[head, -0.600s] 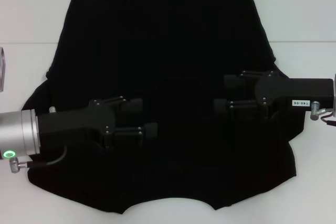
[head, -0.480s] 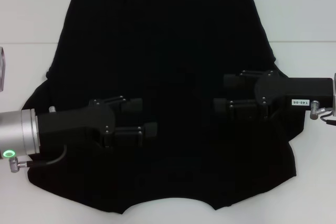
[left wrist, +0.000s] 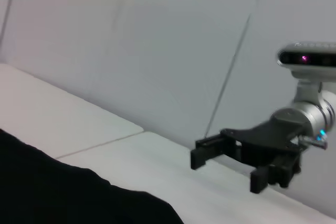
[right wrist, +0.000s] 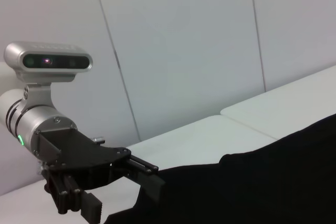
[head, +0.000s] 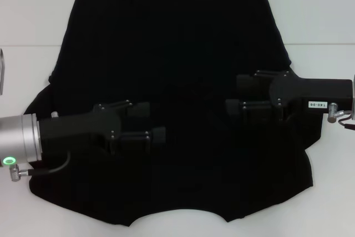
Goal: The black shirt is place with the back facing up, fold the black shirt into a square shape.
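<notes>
The black shirt (head: 177, 54) lies spread flat on the white table (head: 33, 15), its curved neckline at the near edge and its straight hem at the far edge. My left gripper (head: 150, 122) is open and empty over the shirt's near left part, fingers pointing toward the middle. My right gripper (head: 238, 94) is open and empty over the shirt's right part, pointing back at the left one. The left wrist view shows the right gripper (left wrist: 228, 169) and a shirt edge (left wrist: 63, 192). The right wrist view shows the left gripper (right wrist: 121, 195) above the shirt (right wrist: 262, 182).
The white table surface shows bare on both sides of the shirt, with a seam line across it (head: 321, 44). A pale panelled wall (right wrist: 184, 40) stands beyond the table in the wrist views.
My right gripper has shifted slightly toward the far side over the shirt. My left gripper has barely moved. The shirt lies as before.
</notes>
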Action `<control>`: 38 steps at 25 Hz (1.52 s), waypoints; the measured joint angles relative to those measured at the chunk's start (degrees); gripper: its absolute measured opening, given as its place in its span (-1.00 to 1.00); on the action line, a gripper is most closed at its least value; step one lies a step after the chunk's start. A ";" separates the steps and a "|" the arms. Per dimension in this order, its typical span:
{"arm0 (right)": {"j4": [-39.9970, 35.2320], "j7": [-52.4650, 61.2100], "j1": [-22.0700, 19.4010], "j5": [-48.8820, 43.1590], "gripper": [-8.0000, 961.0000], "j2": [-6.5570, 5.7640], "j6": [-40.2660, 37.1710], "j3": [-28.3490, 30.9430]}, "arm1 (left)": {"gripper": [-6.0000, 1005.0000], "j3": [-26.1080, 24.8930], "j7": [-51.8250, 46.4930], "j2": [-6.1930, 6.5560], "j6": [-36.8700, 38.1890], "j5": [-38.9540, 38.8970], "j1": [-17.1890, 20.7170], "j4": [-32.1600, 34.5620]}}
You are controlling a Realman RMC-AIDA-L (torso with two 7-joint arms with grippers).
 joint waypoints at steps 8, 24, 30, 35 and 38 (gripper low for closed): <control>0.32 -0.10 0.11 1.56 0.78 0.70 0.94 0.00 | 0.71 -7.22 -8.61 0.69 -3.27 -0.85 0.68 0.23; 0.52 0.63 1.66 3.93 0.78 2.76 4.11 -0.35 | 0.71 -13.61 -29.75 3.07 -12.61 17.90 4.43 18.51; 0.51 1.71 1.94 3.75 0.78 2.78 2.85 -0.90 | 0.71 -13.13 -32.44 3.76 -15.06 26.60 1.91 20.05; 0.20 3.77 1.83 3.59 0.78 2.36 2.23 -2.33 | 0.71 -8.86 -36.83 3.64 -18.19 31.93 0.45 20.18; 0.13 4.00 1.59 3.64 0.78 2.31 2.33 -2.46 | 0.71 -5.36 -38.92 3.30 -19.35 33.23 0.29 20.04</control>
